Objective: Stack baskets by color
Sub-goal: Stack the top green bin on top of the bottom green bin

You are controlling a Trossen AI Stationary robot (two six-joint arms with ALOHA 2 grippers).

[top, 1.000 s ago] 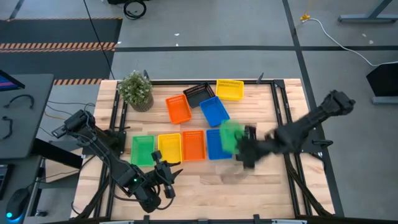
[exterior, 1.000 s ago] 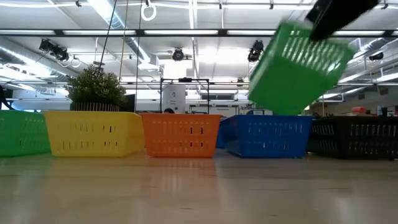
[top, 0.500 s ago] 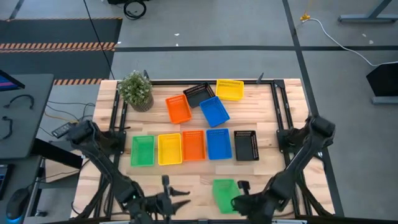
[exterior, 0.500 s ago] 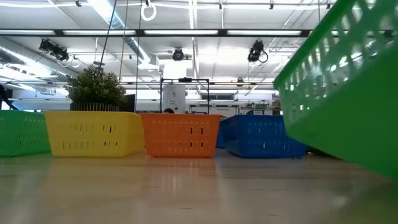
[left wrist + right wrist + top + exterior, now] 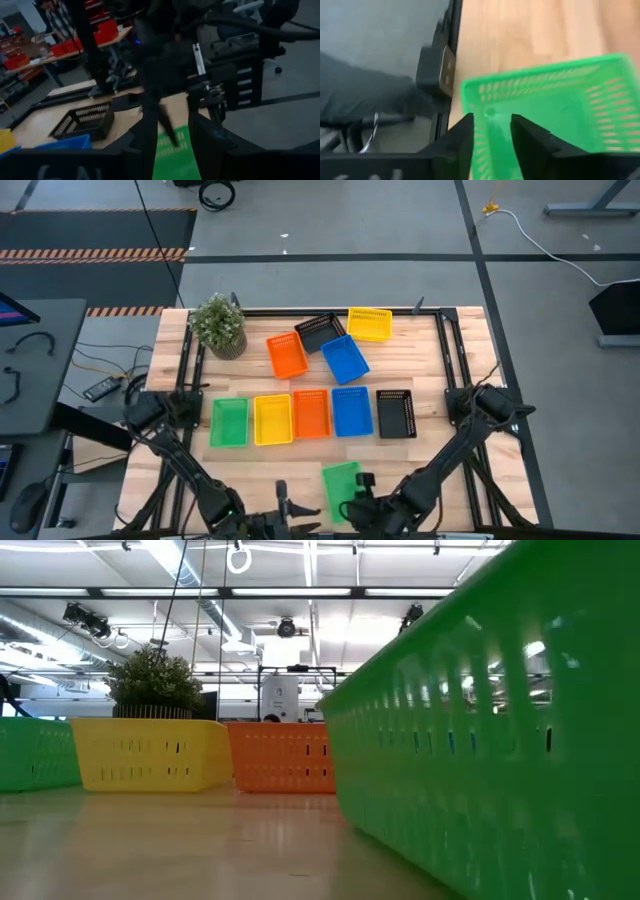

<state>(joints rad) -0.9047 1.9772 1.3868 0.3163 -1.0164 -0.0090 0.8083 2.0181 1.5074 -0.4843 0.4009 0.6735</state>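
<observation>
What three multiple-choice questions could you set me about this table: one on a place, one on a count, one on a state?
1. Where does the potted plant stand?
A) far left corner of the table
B) inside the row
C) at the front edge

2. How many baskets form the straight row?
A) three
B) five
C) seven

3. How does the lone green basket near the front edge sit?
A) upside down
B) nested in another
C) by itself, open side up

Answers:
1 A: the high view shows it there, behind the row.
2 B: row green basket, yellow basket, orange basket, blue basket and black basket stand side by side.
3 C: the right wrist view looks into its hollow.
</observation>
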